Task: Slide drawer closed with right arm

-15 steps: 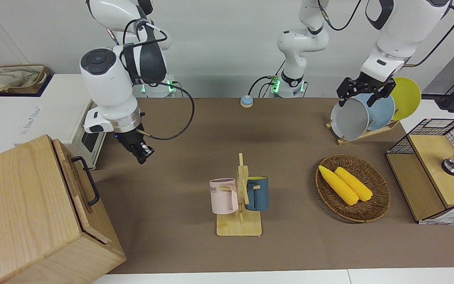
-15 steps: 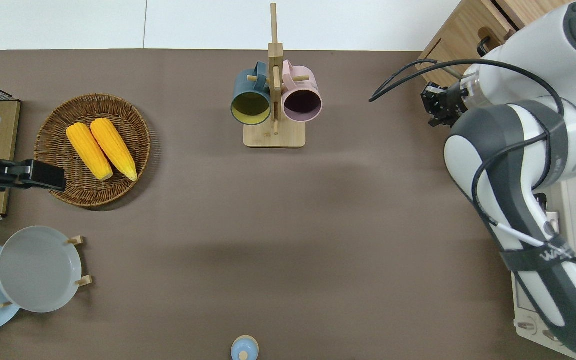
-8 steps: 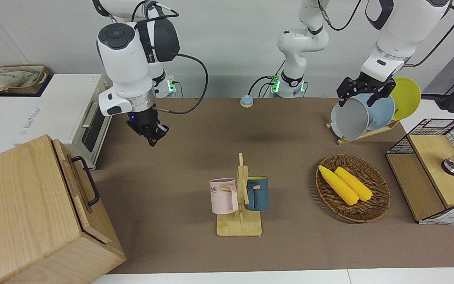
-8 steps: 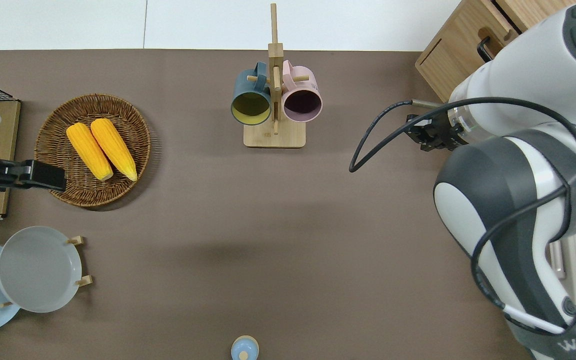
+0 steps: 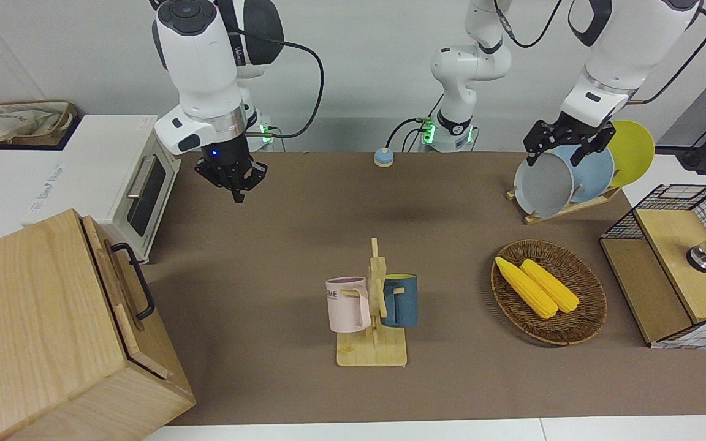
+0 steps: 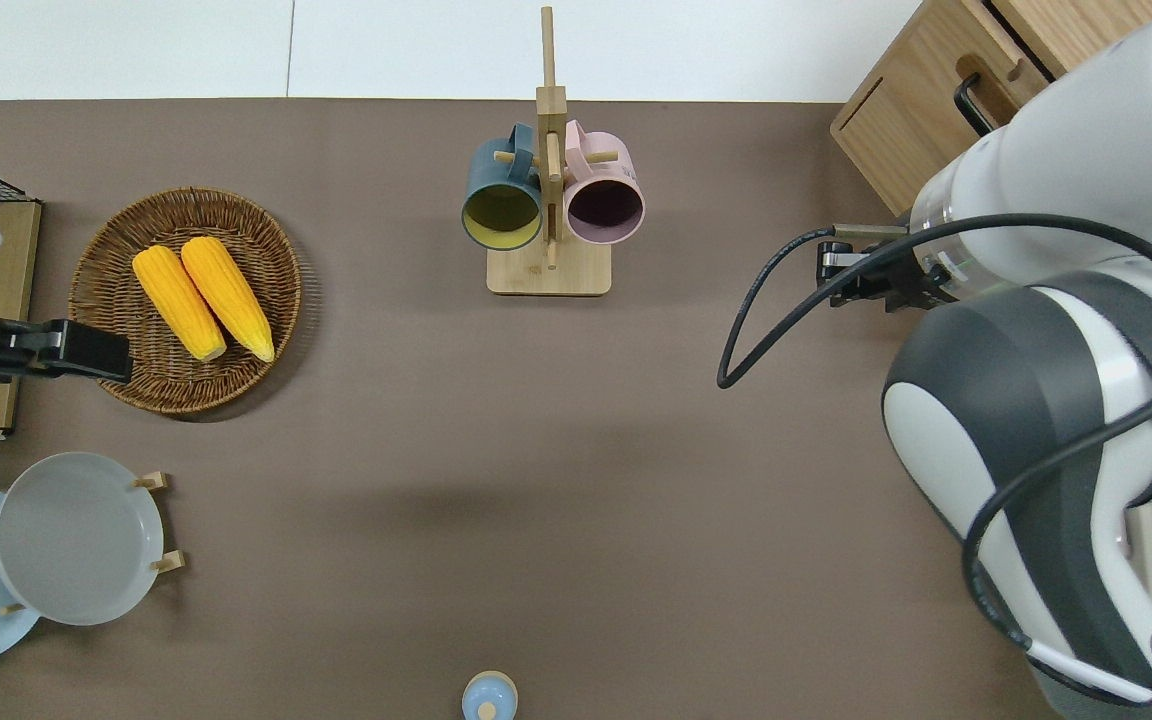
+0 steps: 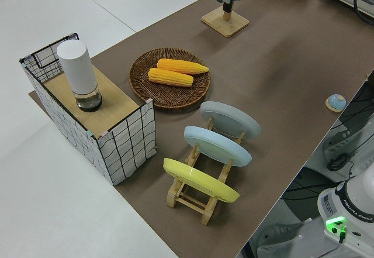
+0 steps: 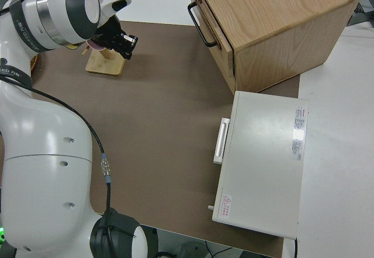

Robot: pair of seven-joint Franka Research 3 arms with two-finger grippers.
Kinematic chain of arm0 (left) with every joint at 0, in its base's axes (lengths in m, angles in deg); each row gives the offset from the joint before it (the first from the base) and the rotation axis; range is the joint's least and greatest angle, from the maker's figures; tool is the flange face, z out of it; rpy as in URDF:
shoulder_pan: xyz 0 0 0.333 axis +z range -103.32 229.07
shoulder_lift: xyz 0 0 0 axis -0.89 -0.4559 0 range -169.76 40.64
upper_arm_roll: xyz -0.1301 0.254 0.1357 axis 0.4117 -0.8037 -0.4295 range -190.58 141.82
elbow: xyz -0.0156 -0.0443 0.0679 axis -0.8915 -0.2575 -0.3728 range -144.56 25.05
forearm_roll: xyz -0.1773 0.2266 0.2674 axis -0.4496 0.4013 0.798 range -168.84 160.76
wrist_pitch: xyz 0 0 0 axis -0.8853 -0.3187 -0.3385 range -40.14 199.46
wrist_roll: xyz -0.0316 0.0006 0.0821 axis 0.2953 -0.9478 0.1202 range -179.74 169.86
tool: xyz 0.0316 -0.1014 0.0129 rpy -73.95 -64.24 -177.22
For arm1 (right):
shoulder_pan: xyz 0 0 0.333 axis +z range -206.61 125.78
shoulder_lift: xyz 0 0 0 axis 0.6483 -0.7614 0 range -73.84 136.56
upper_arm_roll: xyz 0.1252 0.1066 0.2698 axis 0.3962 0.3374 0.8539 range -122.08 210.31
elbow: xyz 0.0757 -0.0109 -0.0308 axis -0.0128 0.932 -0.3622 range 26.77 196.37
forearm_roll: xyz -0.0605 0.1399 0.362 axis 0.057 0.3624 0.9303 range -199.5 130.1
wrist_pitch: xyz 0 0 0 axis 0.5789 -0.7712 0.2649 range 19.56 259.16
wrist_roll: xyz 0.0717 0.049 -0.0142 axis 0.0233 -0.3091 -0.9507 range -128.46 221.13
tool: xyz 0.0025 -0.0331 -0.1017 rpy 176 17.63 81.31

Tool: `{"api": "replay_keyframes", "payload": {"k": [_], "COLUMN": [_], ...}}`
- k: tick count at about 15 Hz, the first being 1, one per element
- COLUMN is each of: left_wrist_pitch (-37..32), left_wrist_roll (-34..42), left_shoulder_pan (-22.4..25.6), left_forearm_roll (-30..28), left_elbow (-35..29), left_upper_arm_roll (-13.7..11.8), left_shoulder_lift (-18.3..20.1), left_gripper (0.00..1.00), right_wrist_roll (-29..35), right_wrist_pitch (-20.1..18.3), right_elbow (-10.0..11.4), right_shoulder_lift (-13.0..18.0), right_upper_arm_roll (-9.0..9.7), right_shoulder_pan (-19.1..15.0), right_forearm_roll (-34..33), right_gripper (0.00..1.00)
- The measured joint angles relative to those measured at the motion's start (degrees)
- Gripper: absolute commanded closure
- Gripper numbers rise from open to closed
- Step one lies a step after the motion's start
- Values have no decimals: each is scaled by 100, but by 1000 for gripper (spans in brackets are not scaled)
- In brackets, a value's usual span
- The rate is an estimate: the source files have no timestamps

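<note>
The brown-covered table carries, at the right arm's end, a large pale-wood box cabinet. Its wide shallow pale-wood drawer, with a black metal loop handle on the front, looks pushed nearly or fully home; a thin offset of the front shows in the right side view, so whether it is flush cannot be told. Beside the cabinet, nearer to the robots, sits a white toaster oven.

The white jointed right arm hangs its black hand in the air over bare table, well apart from the handle; nothing is held, and how far its fingers stand apart cannot be told. The left arm is parked.

The turning relation: the drawer front faces the middle of the table, its long axis running roughly from nearer the robots to farther from them. From the right hand, the drawer lies toward the right arm's end and farther from the robots, so any further push would have to travel that way, square to the front. The right arm is much the nearer.
</note>
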Motion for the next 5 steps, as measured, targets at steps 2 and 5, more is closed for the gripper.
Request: {"api": "replay_keyframes", "payload": {"k": [2, 5], "left_wrist_pitch": [0, 0], "left_wrist_roll": [0, 0], "left_shoulder_pan": [0, 0], "left_forearm_roll": [0, 0], "left_elbow": [0, 0], "left_upper_arm_roll": [0, 0], "left_shoulder_lift": [0, 0], "left_gripper": [7, 7], "right_wrist_roll": [-17, -80], "right_wrist_pitch": [-1, -2], "right_elbow": [0, 0], "right_shoulder_lift": [0, 0], "right_upper_arm_roll": [-2, -39], "right_shoulder_pan": [0, -12], "right_forearm_roll": [0, 0], "right_gripper": [11, 11]}}
